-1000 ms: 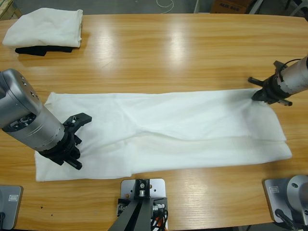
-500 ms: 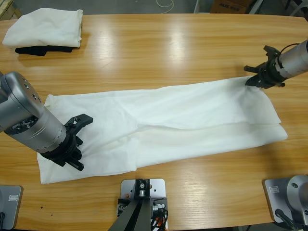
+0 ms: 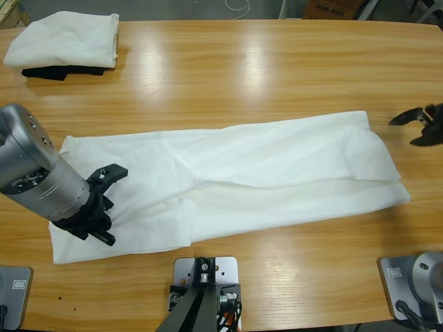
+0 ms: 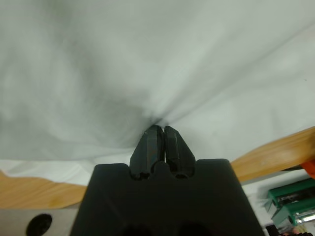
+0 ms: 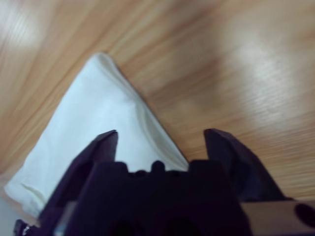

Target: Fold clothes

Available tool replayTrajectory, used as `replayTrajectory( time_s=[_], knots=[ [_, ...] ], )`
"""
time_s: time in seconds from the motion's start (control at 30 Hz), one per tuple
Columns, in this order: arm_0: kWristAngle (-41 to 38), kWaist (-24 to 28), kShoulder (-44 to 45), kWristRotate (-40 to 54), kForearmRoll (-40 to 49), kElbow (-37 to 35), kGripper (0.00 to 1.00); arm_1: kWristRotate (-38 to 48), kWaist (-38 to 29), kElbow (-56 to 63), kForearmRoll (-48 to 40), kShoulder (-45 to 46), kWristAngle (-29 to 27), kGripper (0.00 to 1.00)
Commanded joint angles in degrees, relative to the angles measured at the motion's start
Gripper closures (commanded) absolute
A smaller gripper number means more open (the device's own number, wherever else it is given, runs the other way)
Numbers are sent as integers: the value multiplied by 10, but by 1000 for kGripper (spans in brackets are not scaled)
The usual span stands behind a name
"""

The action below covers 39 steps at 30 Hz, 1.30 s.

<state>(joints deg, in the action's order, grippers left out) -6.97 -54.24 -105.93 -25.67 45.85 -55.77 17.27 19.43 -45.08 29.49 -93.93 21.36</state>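
One of the clothes, a white T-shirt (image 3: 263, 173) folded into a long band, lies across the wooden table (image 3: 242, 76). My left gripper (image 3: 104, 206) sits on the band's left end, near the front edge. In the left wrist view its jaws (image 4: 160, 129) are shut on a pinch of the white cloth (image 4: 147, 64), which puckers toward them. My right gripper (image 3: 407, 131) hangs open just past the shirt's far right corner and holds nothing. The right wrist view shows this gripper (image 5: 161, 135) open, with that corner of the shirt (image 5: 93, 118) lying flat on the wood.
A folded white garment (image 3: 66, 38) rests on a black one (image 3: 48, 71) at the back left corner of the table. A cardboard box (image 3: 332, 8) stands beyond the far edge.
The right gripper opened, let go of the shirt's right corner and drew back to the right. The corner settled flat on the table. The left gripper shifted slightly left, still pinching the cloth.
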Motion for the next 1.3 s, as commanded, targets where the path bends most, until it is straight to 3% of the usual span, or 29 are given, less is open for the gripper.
replayTrajectory(
  time_s=[0.03,0.2,0.33,0.63,0.87,1.0,1.3],
  knots=[
    [18,14,39,-6,42,7,1000,40,26,65,-21,-39,124,23],
    [20,42,54,-3,54,-1,1000,70,28,83,-44,-68,119,18],
    [20,45,56,1,73,-17,1000,87,28,86,-45,-22,61,9],
    [21,53,65,1,80,-19,1000,109,28,81,-8,0,33,4],
    [24,54,71,1,82,-19,1000,107,28,80,-23,-52,60,9],
    [24,54,73,1,85,-20,1000,98,9,93,-55,-92,107,9],
    [27,54,74,0,85,-21,1000,88,-16,96,-63,-107,142,40]
  ],
)
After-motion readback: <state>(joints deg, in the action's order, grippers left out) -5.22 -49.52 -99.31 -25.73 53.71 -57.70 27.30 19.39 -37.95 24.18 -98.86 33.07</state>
